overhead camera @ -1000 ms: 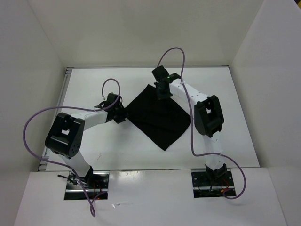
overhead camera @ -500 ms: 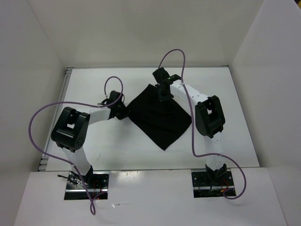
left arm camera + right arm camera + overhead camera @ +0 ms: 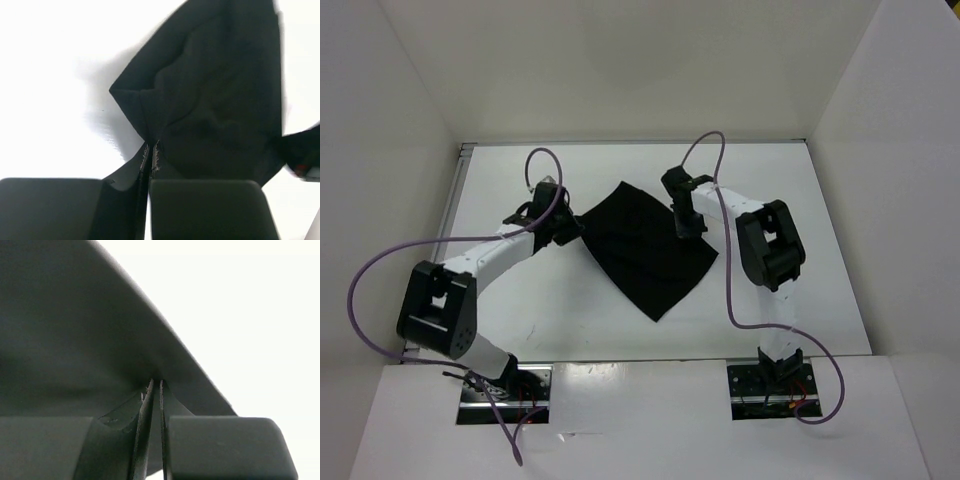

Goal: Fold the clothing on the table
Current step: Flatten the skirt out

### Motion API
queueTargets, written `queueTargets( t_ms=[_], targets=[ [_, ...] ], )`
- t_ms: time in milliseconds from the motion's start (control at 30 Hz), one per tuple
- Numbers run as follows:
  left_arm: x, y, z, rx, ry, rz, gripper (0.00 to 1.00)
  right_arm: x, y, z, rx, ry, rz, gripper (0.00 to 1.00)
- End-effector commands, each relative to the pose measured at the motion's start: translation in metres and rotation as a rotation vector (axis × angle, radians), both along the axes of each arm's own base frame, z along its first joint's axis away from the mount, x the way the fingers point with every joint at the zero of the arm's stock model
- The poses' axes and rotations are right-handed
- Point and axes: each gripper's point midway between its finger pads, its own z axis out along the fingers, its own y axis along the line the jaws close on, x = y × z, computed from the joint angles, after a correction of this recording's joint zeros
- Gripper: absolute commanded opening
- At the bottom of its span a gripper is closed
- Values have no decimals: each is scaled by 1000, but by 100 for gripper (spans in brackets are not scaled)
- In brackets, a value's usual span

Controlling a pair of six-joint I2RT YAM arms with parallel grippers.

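Top external view: the clothing [image 3: 645, 250] lies as a diamond mid-table [image 3: 820, 290], between my two arms. My left gripper [image 3: 563, 228] is clamped on its left corner. The left wrist view shows fabric pinched between closed fingers and bunching just ahead of them. My right gripper [image 3: 690, 222] is sliding over the cloth near the far-right edge, jaws almost together with the cloth under them. I'm holding one point, the left corner, while the right gripper smooths the cloth. My read: fold not yet laid over, near corner flat as the anchor. Risk: thin fabric slipping out.
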Motion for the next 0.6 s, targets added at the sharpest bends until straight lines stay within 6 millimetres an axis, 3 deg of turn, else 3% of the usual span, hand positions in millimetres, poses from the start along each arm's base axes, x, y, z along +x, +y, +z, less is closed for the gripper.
queueTargets(
  t_ms=[0, 167, 233, 300, 333, 367, 467, 533, 567],
  targets=[
    [-6, 19, 9, 70, 0, 13, 0, -24, -7, -6, 38, 59, -40, 14],
    [5, 18, 0, 83, 23, 1, 0, -69, 1, -39, 121, 222, -24, 14],
    [12, 15, -6, 84, 32, -12, 0, -90, 12, -39, 169, 272, 8, 14],
    [25, 19, -10, 92, 38, -1, 0, -121, 15, -40, 176, 332, 28, 14],
    [28, 17, -11, 90, 40, -15, 0, -144, 27, -38, 191, 376, 66, 14],
    [34, 20, -11, 89, 39, -4, 0, -173, 24, -40, 183, 447, 84, 14],
    [48, 18, -9, 87, 30, -25, 0, -231, 43, -11, 253, 531, 162, 14],
    [55, 19, -6, 94, 17, -40, 0, -232, 47, 18, 291, 477, 167, 14],
    [59, 19, -6, 103, 12, -51, 0, -216, 48, 32, 291, 411, 164, 14]
  ],
)
